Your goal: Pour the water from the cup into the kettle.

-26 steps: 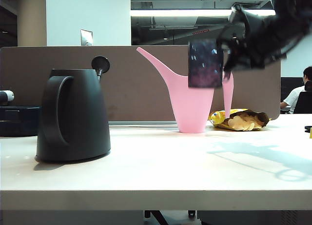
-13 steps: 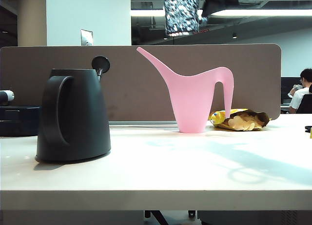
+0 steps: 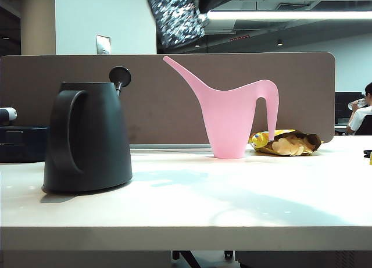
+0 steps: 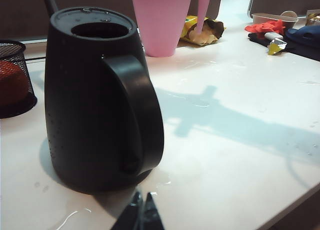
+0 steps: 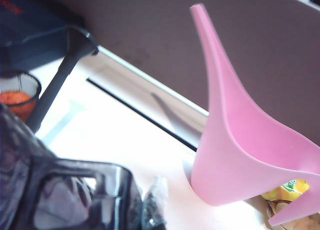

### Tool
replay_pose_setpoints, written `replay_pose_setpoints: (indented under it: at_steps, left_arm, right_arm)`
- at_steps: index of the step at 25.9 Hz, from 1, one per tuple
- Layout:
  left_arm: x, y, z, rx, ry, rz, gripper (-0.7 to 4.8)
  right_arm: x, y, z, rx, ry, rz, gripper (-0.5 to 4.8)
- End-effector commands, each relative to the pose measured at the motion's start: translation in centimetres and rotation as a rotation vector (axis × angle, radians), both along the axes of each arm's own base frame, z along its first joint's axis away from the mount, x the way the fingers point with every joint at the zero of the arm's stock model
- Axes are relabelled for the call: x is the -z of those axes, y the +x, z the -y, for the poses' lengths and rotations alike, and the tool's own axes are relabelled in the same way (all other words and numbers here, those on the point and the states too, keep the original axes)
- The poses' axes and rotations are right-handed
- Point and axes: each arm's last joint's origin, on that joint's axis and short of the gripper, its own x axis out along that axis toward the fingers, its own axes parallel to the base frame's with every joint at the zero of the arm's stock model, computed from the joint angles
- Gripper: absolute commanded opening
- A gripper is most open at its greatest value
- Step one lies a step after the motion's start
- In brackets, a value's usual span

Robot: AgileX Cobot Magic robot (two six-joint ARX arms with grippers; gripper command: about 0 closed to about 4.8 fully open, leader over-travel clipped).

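Black kettle [image 3: 87, 137], one; one cup [image 3: 173, 15] clamped in right gripper [image 5: 145, 210]; left gripper [image 4: 140, 217] closed, empty.

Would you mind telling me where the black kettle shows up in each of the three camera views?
Exterior view: kettle stands on the table's left side.
Left wrist view: kettle fills the near foreground, lid open.
Right wrist view: body not identifiable.
Shared landmark: pink watering can.

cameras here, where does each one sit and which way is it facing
Exterior: table height, faces the partition; right gripper shut on the cup, top.
Left wrist: low near the kettle, looks across the table; shut left gripper at the edge.
Right wrist: high, looks down; cup in foreground.
Shared: the pink watering can.
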Motion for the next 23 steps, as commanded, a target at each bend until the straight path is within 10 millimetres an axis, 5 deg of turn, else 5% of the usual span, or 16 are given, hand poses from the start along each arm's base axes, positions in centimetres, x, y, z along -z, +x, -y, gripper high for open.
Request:
replay_pose_setpoints:
  at_steps: [1, 9, 17, 23]
  left_arm:
    - [-0.2, 0.0, 0.0, -0.005, -0.002, 0.012, -0.05]
    - [0.1, 0.1, -0.2, -0.075, 0.006, -0.017, -0.05]
    - [0.2, 0.1, -0.2, -0.074, 0.013, -0.024, -0.05]
    - [0.2, 0.1, -0.2, -0.074, 0.013, -0.029, -0.05]
  right_arm:
    - [-0.5, 0.9, -1.6, 0.023, -0.066, 0.024, -0.06]
    - [-0.8, 2.1, -5.4, -0.011, -0.255, 0.082, -0.06]
    - [1.0, 1.2, -8.9, -0.077, -0.435, 0.158, -0.06]
    - [1.2, 0.8, -9.9, -0.087, -0.524, 0.216, -0.06]
